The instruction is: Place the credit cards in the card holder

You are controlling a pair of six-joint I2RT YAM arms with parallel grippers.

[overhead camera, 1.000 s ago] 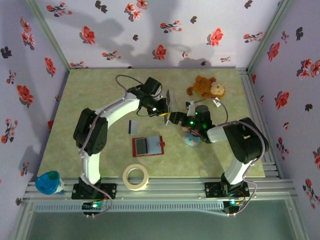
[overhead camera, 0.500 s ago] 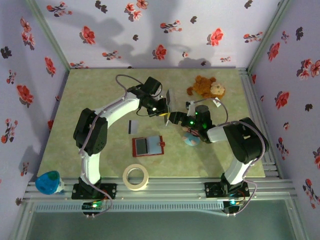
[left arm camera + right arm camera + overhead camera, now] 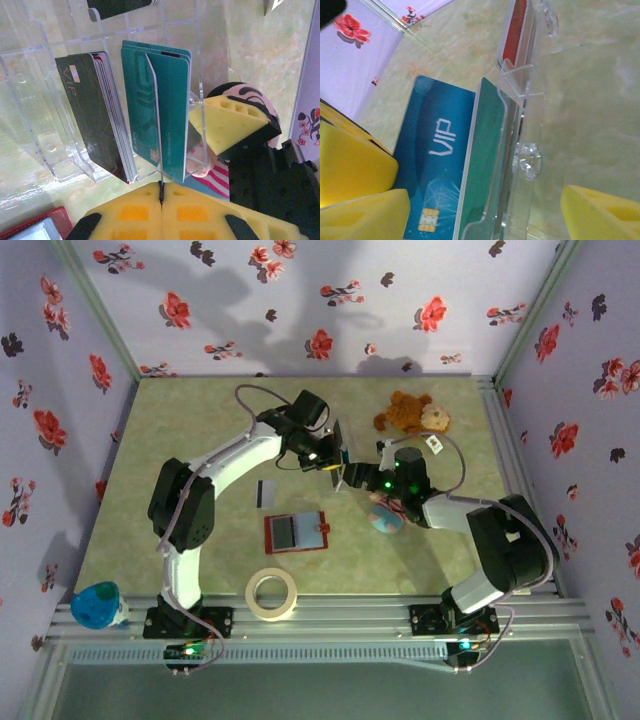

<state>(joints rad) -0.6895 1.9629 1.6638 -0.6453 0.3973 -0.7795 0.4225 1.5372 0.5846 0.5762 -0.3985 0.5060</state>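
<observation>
I judge the step in hand to be putting the blue-teal card in my left hand into the clear stand (image 3: pixel 60 65), which is the card holder (image 3: pixel 295 532). My left hand (image 3: pixel 161 197) has its pads pressed together, apparently pinching a blue-teal card, seen edge-on, at the stand. My right hand (image 3: pixel 482 192) is spread wide around the teal stack, gripping nothing. To do this well I would keep one pad on each face of the card above the acrylic, so the bite takes plastic card and not the stand wall. Then I would push straight along the slot while the left hand holds firm; a skewed push could jam the card or tip the stand. The left wrist view shows me the held card edge-on in front of the teal stack, the dark cards (image 3: pixel 95 115) in the slot to the left, and a red corner of the wallet-like item. The right wrist view adds the printed face and chip of the outer card, and shows one pad standing well off the stand. From the top view I get the red wallet-like item and a loose grey card (image 3: pixel 266 492) lying just beyond it.
</observation>
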